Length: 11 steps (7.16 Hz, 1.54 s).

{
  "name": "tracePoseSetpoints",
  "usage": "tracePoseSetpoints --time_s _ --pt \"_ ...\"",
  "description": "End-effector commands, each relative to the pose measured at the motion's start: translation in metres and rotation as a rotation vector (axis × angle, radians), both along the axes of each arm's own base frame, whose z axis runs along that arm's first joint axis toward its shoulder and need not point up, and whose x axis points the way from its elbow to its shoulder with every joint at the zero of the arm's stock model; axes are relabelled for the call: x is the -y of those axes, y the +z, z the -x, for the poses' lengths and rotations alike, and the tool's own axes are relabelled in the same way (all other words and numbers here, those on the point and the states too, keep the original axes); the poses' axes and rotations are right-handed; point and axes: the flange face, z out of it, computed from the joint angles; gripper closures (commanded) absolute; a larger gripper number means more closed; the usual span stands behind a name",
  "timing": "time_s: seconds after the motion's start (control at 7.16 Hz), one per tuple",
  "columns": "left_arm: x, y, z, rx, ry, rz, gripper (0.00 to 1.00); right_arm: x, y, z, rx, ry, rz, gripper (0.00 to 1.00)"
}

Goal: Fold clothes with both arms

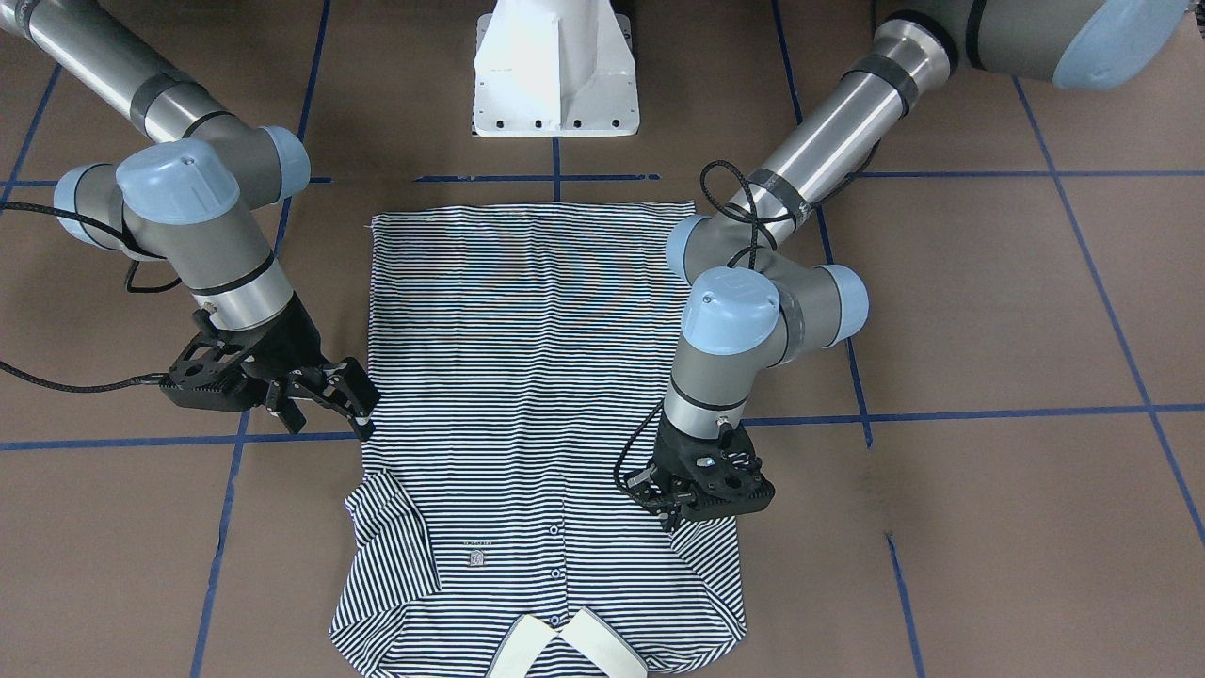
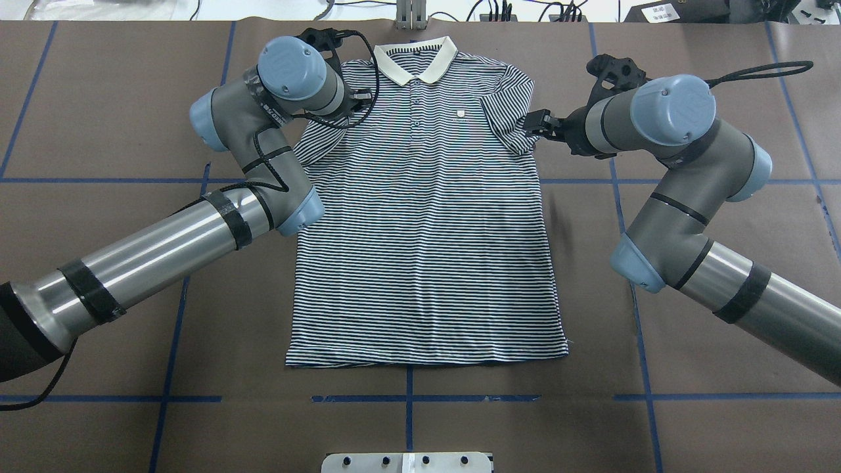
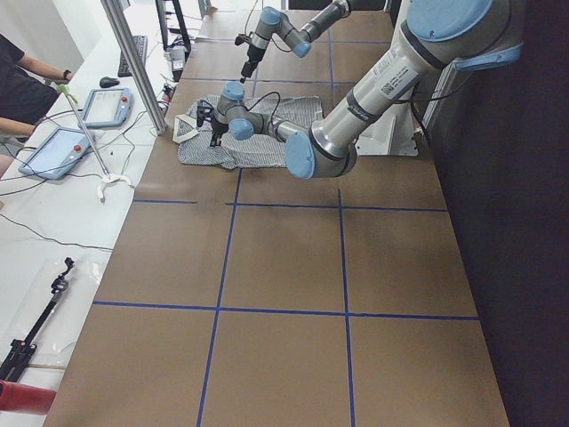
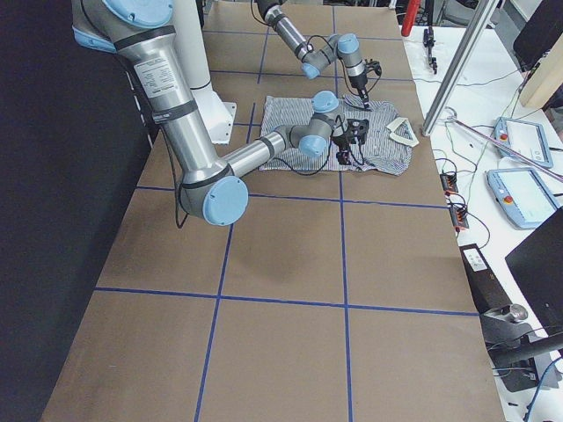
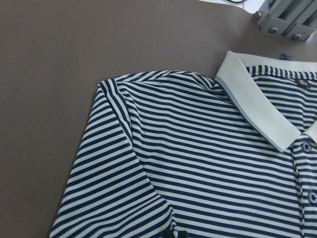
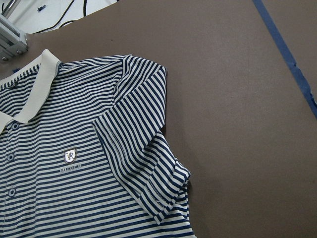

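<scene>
Left pincer point(image 1: 668, 513): pointed straight down, low over one sleeve point(image 5: 114, 163) of the striped polo shirt point(image 2: 420, 249), wrist and camera mount covering the fingers from above; closed, most likely pinching the cloth. Behind that pincer, left arm point(image 2: 250, 151) crossing above the shirt's side edge. Just beneath and ahead of it in the wrist view, the shoulder seam and one wing of the cream collar point(image 2: 415, 58). Between the two pincers: polo shirt spread face up and flat on the brown bench point(image 2: 690, 407), collar away from the robot, hem toward the white pedestal base point(image 1: 555, 71), button placket down the middle, small logo patch point(image 2: 462, 114) on the chest nearer the right pincer. Right pincer point(image 2: 533, 123): pointed mostly down, tips aimed inward at the other sleeve point(image 6: 143, 168), fingers spread with nothing between them, just beside the sleeve edge, contact not clear. That sleeve partly doubled over onto the chest, beside the logo patch. Blue tape lines point(image 2: 407, 398) across the bench, beneath and outward of both pincers.
</scene>
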Motion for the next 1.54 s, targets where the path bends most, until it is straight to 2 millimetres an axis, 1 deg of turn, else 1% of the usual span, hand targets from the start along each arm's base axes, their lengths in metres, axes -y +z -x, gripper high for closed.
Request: tracePoseSetpoints --time_s 0.0,0.14,0.28,0.42,0.56,0.7,0.84,0.98,1.12,1.26,1.4 --pt "0.006 -0.014 -0.004 -0.022 -0.019 -0.024 1.0 0.003 0.006 0.003 -0.014 0.0 0.005 0.0" --pt "0.007 -0.007 -0.007 -0.018 -0.019 -0.022 1.0 0.004 0.003 0.003 -0.014 0.006 -0.001 0.0" --pt "0.007 -0.001 -0.007 -0.02 -0.019 -0.024 0.59 0.002 0.003 0.006 -0.012 0.004 0.0 0.0" --pt "-0.001 -0.003 -0.014 -0.039 -0.018 -0.012 0.26 -0.004 0.001 0.013 -0.007 -0.009 -0.001 0.0" --pt "-0.012 -0.018 -0.007 -0.088 -0.031 -0.003 0.25 -0.01 -0.001 0.018 -0.001 -0.01 -0.001 0.0" --pt "-0.055 -0.02 0.003 -0.152 -0.003 -0.032 0.25 -0.017 -0.002 0.016 0.019 0.013 0.032 0.0" --pt "-0.081 -0.036 0.005 -0.193 0.027 -0.057 0.25 -0.042 -0.01 0.012 0.061 0.03 0.095 0.0" --pt "-0.1 -0.059 0.014 -0.258 0.092 -0.064 0.25 -0.096 -0.016 0.029 0.069 0.025 0.158 0.0" --pt "-0.116 -0.063 0.029 -0.292 0.12 -0.061 0.25 -0.142 -0.024 0.043 0.072 0.057 0.223 0.01" --pt "-0.149 -0.046 0.065 -0.305 0.129 -0.074 0.25 -0.204 -0.027 0.045 0.081 0.065 0.265 0.06" --pt "-0.195 -0.021 0.079 -0.311 0.208 -0.057 0.25 -0.257 -0.018 0.052 0.06 0.059 0.259 0.07"
